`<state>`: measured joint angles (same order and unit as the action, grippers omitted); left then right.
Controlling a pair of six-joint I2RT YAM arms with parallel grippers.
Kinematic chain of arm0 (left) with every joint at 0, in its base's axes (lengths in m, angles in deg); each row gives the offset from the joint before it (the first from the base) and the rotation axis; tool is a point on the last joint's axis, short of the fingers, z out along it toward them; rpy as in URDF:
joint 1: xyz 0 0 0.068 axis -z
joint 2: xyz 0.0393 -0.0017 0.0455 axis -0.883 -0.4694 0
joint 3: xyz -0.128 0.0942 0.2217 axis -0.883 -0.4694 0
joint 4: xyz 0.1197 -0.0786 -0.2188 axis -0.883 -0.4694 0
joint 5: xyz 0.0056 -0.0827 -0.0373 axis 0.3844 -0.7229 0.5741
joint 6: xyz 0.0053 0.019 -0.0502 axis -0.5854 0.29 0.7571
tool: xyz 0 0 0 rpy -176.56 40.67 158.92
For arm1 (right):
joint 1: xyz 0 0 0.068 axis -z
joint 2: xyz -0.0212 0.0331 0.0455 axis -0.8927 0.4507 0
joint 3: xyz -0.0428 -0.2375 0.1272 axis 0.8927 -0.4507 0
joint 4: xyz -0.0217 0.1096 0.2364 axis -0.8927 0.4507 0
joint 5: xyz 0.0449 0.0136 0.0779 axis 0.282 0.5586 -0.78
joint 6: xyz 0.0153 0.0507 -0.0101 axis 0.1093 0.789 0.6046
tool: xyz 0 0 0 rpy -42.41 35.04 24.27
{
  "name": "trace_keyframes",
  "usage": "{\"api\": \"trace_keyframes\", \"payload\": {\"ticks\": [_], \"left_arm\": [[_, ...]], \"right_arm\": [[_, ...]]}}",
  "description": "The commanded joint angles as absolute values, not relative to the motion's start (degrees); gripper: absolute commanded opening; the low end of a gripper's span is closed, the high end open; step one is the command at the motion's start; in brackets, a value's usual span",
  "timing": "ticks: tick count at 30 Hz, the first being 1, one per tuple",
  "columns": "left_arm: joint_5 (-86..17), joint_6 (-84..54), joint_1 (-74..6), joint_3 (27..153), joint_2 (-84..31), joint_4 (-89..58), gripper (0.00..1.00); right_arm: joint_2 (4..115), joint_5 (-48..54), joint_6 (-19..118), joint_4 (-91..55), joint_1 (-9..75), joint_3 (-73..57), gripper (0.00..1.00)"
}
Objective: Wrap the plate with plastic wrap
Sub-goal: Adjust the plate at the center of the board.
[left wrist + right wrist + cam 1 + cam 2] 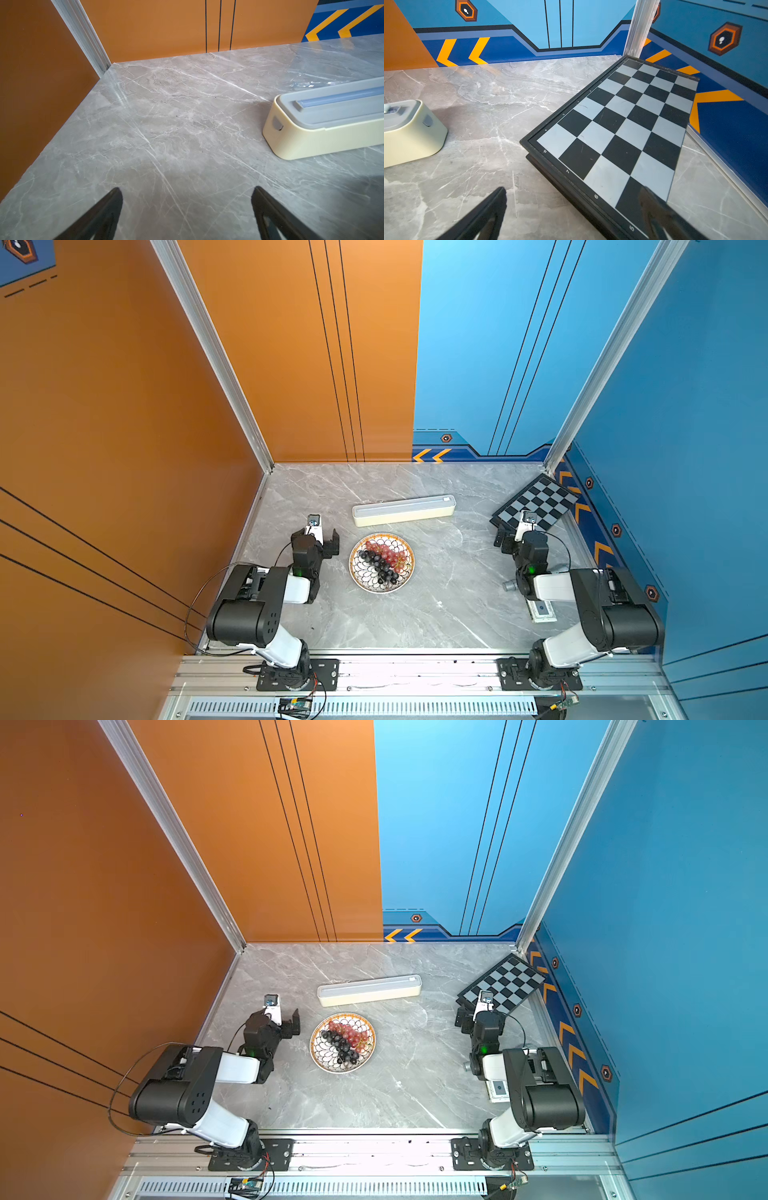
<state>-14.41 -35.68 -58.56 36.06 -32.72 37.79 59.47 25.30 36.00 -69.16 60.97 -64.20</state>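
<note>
Grey veined marble counter (457,614), walled orange on the left and blue on the right. The plate (362,578) sits about mid-counter, a little nearer the left edge than the right. It is uncovered, and grapes (384,558) lie in a band across it, red toward the far edge and dark toward the near. Just beyond it, toward the far edge and not touching it, lies the cream dispenser box (404,510), its long side roughly along that edge. Of the plastic wrap (305,84) only a short crinkled lip shows, glinting on the counter at the box's far side (so the free edge seems to face away from the plate). The left pincer (187,191) has its jaws spread wide with only bare marble between them. It sits off the plate's left side, near the box's left end. The right pincer (573,189) is likewise wide and empty, close by the near corner of the chessboard (536,502), which sits tilted in the far right corner, apparently leaning on the wall. My reading is that the arms flank the plate with one near each end of the box, so each could take a corner of film and draw it flat over the fruit. Nothing of that has begun. A grey cylinder (509,585) and a small white-framed flat item (542,610) lie by the right arm toward the right edge, apparently spare clutter clear of the path between box and plate.
</note>
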Motion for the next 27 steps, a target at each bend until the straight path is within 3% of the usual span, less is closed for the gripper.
{"api": "trace_keyframes", "payload": {"ticks": [1, 22, 27], "left_arm": [[-13.0, -35.2, -58.3, 37.3, -32.6, 37.0, 0.99], [-8.8, -32.4, -59.0, 37.2, -32.2, 36.2, 0.99], [-6.4, -36.7, -55.0, 34.9, -26.5, 36.2, 0.99]], "right_arm": [[59.6, 25.0, 36.2, -69.2, 61.4, -63.4, 1.0], [59.6, 21.8, 37.4, -70.3, 63.0, -64.0, 1.0], [57.6, 25.9, 38.7, -76.0, 63.2, -68.0, 1.0]]}}
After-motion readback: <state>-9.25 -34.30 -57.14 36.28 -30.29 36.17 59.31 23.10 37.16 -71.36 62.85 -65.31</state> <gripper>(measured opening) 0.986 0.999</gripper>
